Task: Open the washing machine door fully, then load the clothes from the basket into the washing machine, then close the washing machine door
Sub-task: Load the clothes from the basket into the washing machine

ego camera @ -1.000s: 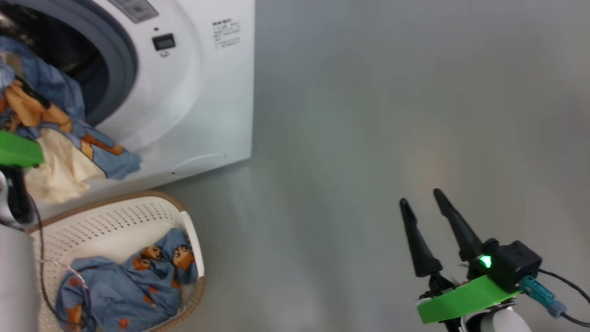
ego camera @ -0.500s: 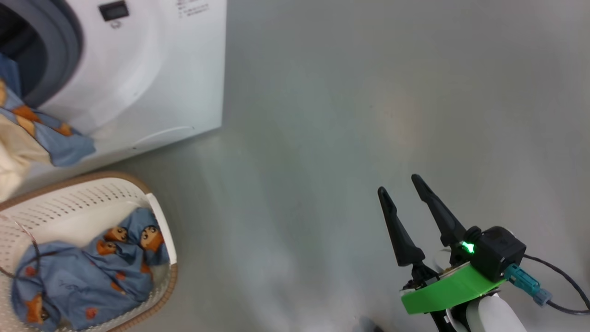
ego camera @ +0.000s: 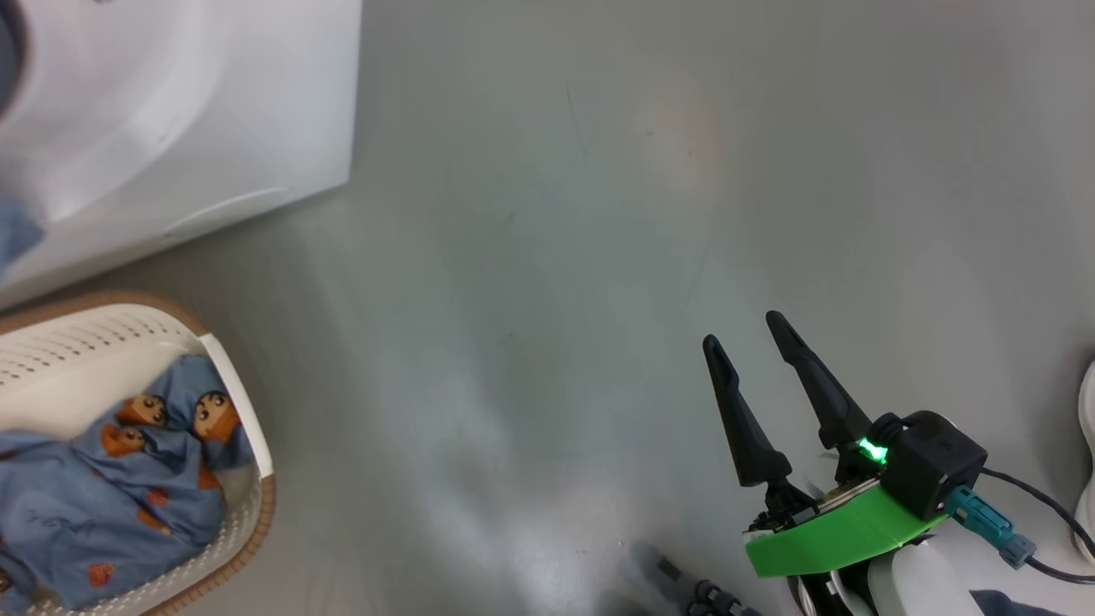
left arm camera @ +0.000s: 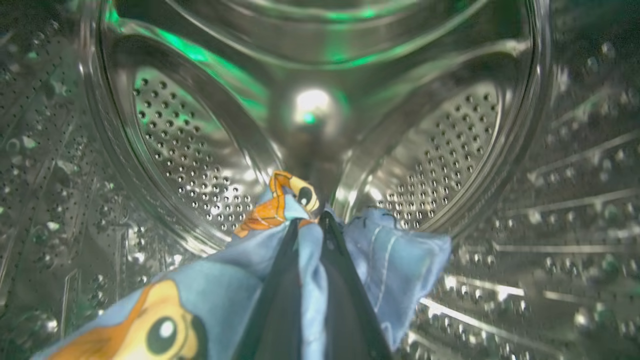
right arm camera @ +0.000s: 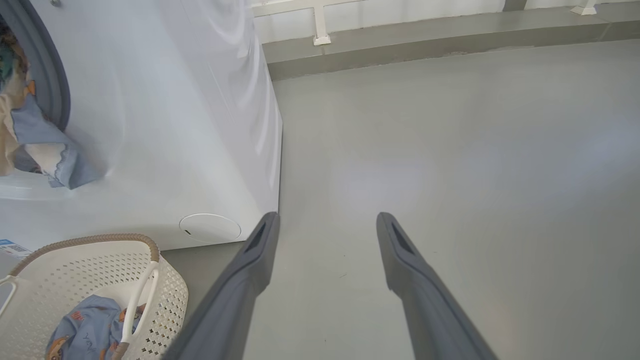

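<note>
My left gripper [left arm camera: 307, 225] reaches deep into the steel perforated drum [left arm camera: 190, 150] of the washing machine [ego camera: 214, 103], shut on blue bear-print clothes [left arm camera: 225, 285] that trail back from its fingers. More of that cloth [right arm camera: 45, 145] hangs out of the machine's opening over the grey gasket [right arm camera: 50, 85]. The cream basket [ego camera: 231, 402] stands on the floor before the machine and holds more blue bear-print clothes [ego camera: 111, 479]. Over bare floor to the right of both, my right gripper [ego camera: 748, 334] hangs open and holds nothing. The washing machine door is out of view.
Grey floor [ego camera: 556, 257] spreads wide to the right of the machine. A low ledge with white rail posts [right arm camera: 320, 30] runs along the far wall. A round cap [right arm camera: 210, 227] sits low on the machine's front.
The head camera has swung right and down, sliding machine and basket toward the left edge; most of the hanging cloth and the left arm have left the head view. The right gripper stays open in much the same place.
</note>
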Controlling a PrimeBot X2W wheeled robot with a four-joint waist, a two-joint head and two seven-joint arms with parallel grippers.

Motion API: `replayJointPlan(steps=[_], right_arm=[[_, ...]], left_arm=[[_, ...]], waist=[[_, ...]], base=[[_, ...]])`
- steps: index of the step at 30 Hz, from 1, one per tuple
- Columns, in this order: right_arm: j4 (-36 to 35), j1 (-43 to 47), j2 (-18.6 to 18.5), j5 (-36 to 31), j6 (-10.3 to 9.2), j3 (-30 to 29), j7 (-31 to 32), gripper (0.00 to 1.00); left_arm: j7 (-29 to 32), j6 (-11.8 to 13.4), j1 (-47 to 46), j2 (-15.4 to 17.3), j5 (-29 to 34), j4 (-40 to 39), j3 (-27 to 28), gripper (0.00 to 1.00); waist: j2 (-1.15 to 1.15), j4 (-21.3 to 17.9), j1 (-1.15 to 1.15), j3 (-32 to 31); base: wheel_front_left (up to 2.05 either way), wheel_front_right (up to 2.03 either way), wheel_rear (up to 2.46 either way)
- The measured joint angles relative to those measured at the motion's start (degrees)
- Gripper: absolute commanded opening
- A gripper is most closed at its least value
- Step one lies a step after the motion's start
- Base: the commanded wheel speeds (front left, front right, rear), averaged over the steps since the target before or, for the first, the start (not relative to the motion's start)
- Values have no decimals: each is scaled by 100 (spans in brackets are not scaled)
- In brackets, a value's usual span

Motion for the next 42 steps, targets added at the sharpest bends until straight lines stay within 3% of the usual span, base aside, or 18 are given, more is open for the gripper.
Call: replayJointPlan(steps=[7,11,12,13,14,29,42], right_arm=[[32,-10,5,10,0,102,1,100],[83,-65,14,35,1,110,1,100],[89,-73,14,35,1,108,1,100],[97,-73,14,35,0,103,1,100],[120,-73,14,35,0,97,1,100],[248,-137,9,-3,0,-88,1,100],[288,-328,-12,-65,0,-393,0,100]], left_arm=[[-23,105,-170,-12,322,583,-275,0],[-23,216,-172,-21,417,950,-399,39],[-23,236,-172,-35,436,1055,-436,60],[-23,242,-172,-71,455,1121,-442,92],[-24,256,-178,-113,441,1198,-424,100],[-23,549,-179,-622,471,1837,-653,100],[-22,433,653,-1346,361,1317,-776,100]], waist=[[0,38,0,176],[0,133,0,123],[0,154,0,98],[0,176,0,70],[0,197,0,40],[0,647,0,-373],[0,1210,0,-575]], base=[[0,0,0],[0,0,0],[0,0,0],[0,0,0],[0,0,0],[0,0,0],[0,0,0]])
